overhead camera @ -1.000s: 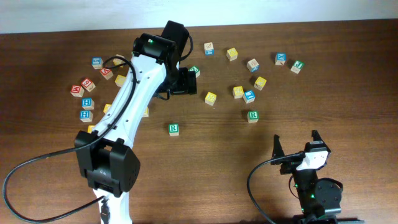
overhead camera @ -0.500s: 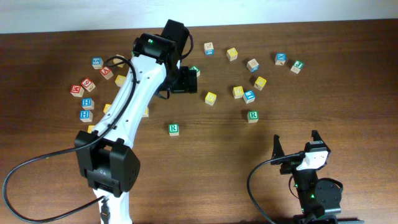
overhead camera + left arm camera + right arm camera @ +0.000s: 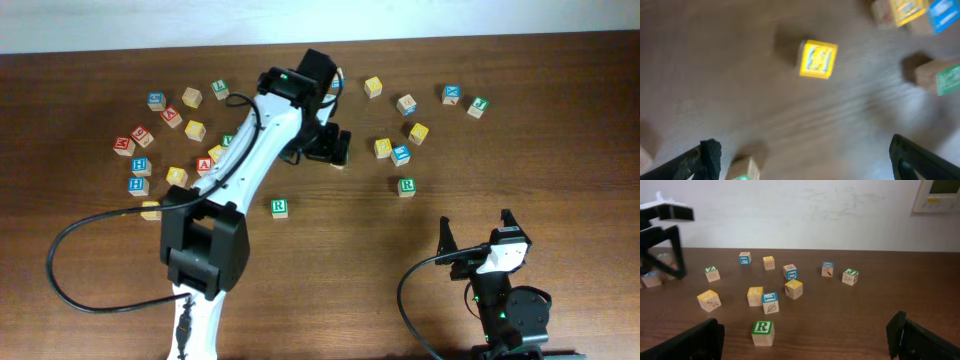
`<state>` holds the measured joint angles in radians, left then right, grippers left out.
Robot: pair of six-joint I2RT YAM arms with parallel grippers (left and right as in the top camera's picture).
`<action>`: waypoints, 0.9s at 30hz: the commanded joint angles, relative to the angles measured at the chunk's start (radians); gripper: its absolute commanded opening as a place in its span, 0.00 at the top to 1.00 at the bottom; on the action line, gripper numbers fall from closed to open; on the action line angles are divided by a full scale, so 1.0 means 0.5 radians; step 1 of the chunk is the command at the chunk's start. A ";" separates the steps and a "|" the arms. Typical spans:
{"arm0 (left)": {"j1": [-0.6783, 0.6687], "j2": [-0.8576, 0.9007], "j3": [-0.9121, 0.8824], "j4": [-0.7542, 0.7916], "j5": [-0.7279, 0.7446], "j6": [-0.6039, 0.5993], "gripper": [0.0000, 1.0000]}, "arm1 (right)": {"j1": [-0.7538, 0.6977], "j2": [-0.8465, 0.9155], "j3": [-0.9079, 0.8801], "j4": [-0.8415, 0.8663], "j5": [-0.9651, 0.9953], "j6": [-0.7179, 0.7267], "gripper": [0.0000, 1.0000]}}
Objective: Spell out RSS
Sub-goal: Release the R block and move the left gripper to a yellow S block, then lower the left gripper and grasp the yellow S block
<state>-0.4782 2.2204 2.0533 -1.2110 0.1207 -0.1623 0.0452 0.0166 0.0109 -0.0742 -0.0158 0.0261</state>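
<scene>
RSS is not yet spelled on the bench point(image 3: 560, 110): a green R cube point(image 3: 279, 207) stands alone at about 7 o'clock from the left claw point(image 3: 336, 150), and a second green R cube point(image 3: 406, 186) lies at 4 o'clock from it. Left wrist view: a yellow cube point(image 3: 818, 59) sits on the wood at 12 o'clock of the released claw, whose fingers point(image 3: 705, 156) stand wide apart and touch nothing; its blue letter is too blurred to read. Right claw point(image 3: 476, 222), likewise released, rests near the bench's 5 o'clock edge, well apart from every cube.
</scene>
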 commanded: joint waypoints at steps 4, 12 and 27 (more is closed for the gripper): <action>-0.114 0.055 0.021 0.262 -0.123 0.146 0.02 | -0.014 -0.008 -0.011 -0.010 0.018 0.015 0.02; -0.210 0.250 0.021 0.369 -0.123 0.646 0.01 | -0.014 -0.008 -0.011 -0.010 0.018 0.016 0.02; -0.213 0.370 0.019 0.445 -0.183 0.620 0.16 | -0.014 -0.008 -0.011 -0.010 0.018 0.016 0.02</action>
<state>-0.5823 2.3516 2.0548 -0.9833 0.0334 0.1600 0.0452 0.0166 0.0109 -0.0742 -0.0158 0.0265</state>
